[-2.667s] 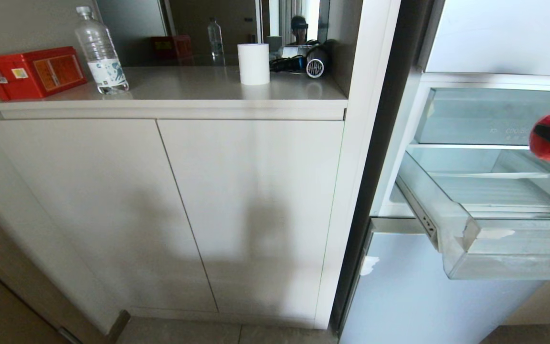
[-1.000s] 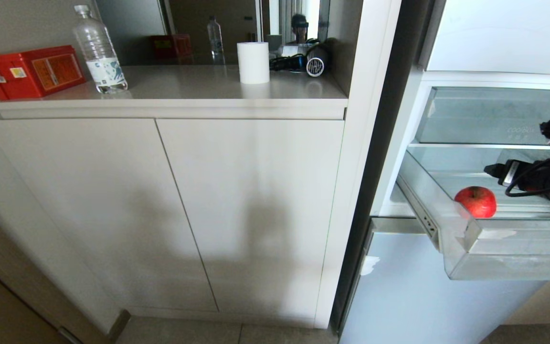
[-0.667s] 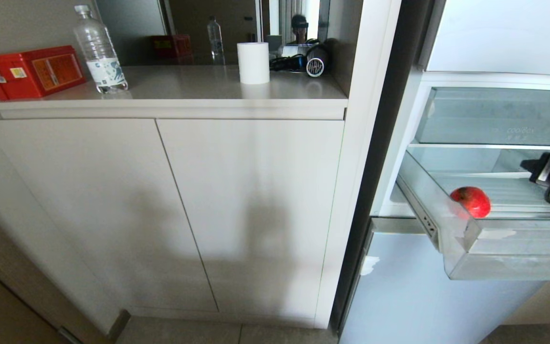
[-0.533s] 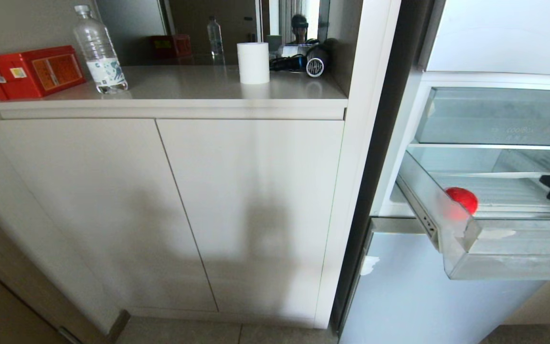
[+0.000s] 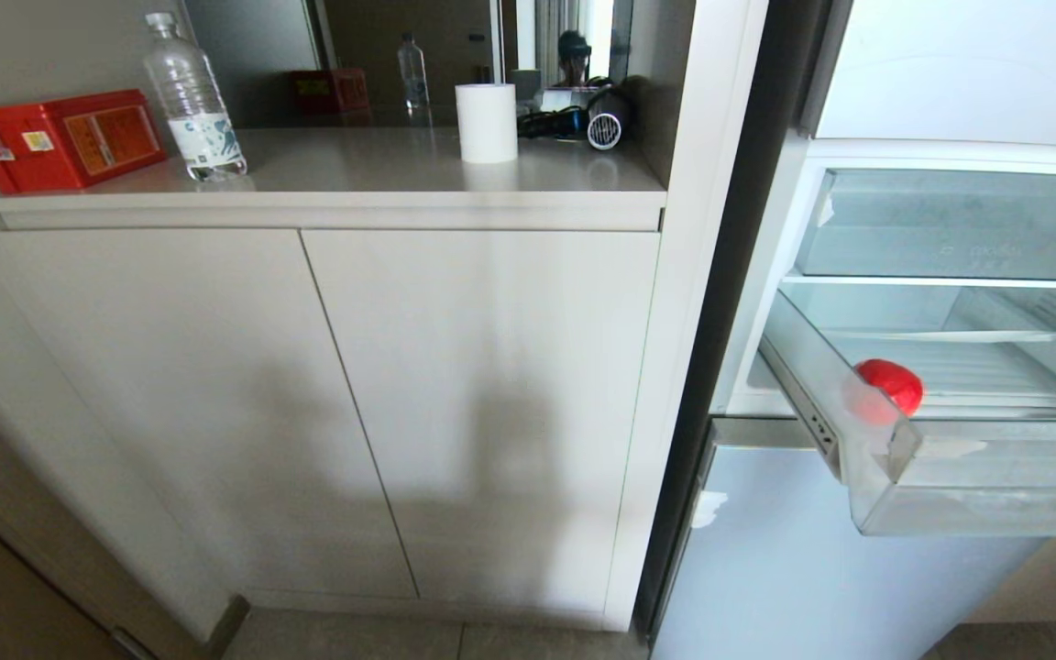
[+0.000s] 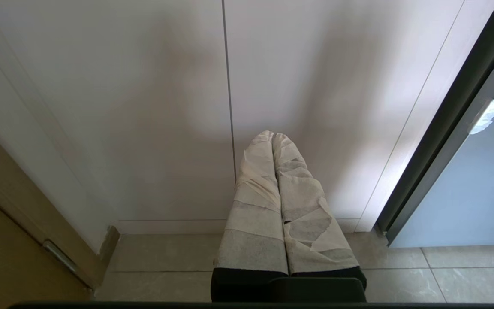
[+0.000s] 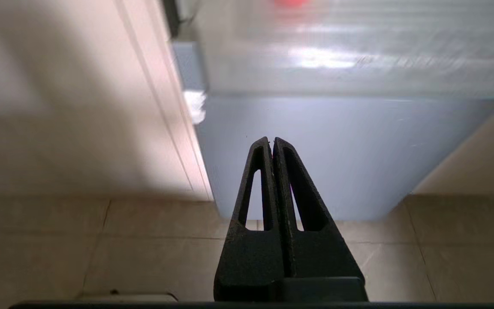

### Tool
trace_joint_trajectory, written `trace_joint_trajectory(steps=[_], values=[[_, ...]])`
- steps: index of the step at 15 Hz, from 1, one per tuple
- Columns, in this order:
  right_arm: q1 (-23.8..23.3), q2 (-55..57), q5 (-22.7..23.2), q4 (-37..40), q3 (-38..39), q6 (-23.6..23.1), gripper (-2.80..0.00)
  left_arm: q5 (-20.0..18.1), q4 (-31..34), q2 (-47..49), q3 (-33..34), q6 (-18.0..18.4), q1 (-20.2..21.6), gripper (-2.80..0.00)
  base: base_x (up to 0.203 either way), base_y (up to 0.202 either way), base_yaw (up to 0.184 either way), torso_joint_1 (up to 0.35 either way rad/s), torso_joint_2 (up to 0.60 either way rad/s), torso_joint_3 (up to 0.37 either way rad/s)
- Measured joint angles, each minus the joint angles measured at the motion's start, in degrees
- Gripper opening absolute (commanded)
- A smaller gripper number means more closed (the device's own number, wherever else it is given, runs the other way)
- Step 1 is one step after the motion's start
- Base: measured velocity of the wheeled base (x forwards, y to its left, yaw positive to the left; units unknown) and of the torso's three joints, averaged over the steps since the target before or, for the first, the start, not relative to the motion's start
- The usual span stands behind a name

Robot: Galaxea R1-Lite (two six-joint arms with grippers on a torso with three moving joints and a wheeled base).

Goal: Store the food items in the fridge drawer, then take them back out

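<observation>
A bright red food item (image 5: 892, 382) lies in the left front corner of the pulled-out fridge drawer (image 5: 986, 500), a clear frosted drawer with white tape scraps on its front lip. In the right wrist view the same red piece (image 7: 290, 2) shows as a blur through the drawer's front (image 7: 358, 64). My right gripper (image 7: 272, 140) is shut and empty, hanging below the drawer in front of the pale blue lower fridge door (image 7: 337, 150). My left gripper (image 6: 272, 135), its fingers wrapped in white tape, is shut and parked low before the cabinet doors. Neither arm shows in the head view.
A clear bin with faint lettering (image 5: 959, 225) sits above the drawer. On the cabinet counter (image 5: 354, 165) stand a red box (image 5: 60, 137), a water bottle (image 5: 191, 96), a white roll (image 5: 487, 122) and a hair dryer (image 5: 597, 119). Tiled floor (image 6: 165, 266) lies below.
My right gripper let go of the red food item in the drawer, drew back out of the head view and closed. The red piece rolled left into the drawer's front corner.
</observation>
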Motion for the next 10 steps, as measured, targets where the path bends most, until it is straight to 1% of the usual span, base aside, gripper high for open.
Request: trace_joint_trajectory(steps=[3, 5, 7, 10], values=[[3.31, -16.67, 0.49, 10.07, 3.36, -4.63, -2.80, 0.00, 0.00, 0.00, 0.00, 0.00, 0.02, -2.80, 0.000, 0.000, 0.000, 0.000, 0.00, 0.000], [4.29, -24.81, 0.59, 13.33, 4.41, -6.79, -2.80, 0.00, 0.00, 0.00, 0.00, -0.04, 0.00, -2.80, 0.000, 0.000, 0.000, 0.000, 0.00, 0.000], [4.83, -28.52, 0.53, 14.79, 4.99, -7.66, -2.80, 0.00, 0.00, 0.00, 0.00, -0.02, 0.00, -2.80, 0.000, 0.000, 0.000, 0.000, 0.00, 0.000], [5.02, -30.71, -0.02, 14.64, 5.16, -6.64, -2.80, 0.00, 0.00, 0.00, 0.00, -0.02, 0.00, -2.80, 0.000, 0.000, 0.000, 0.000, 0.00, 0.000]])
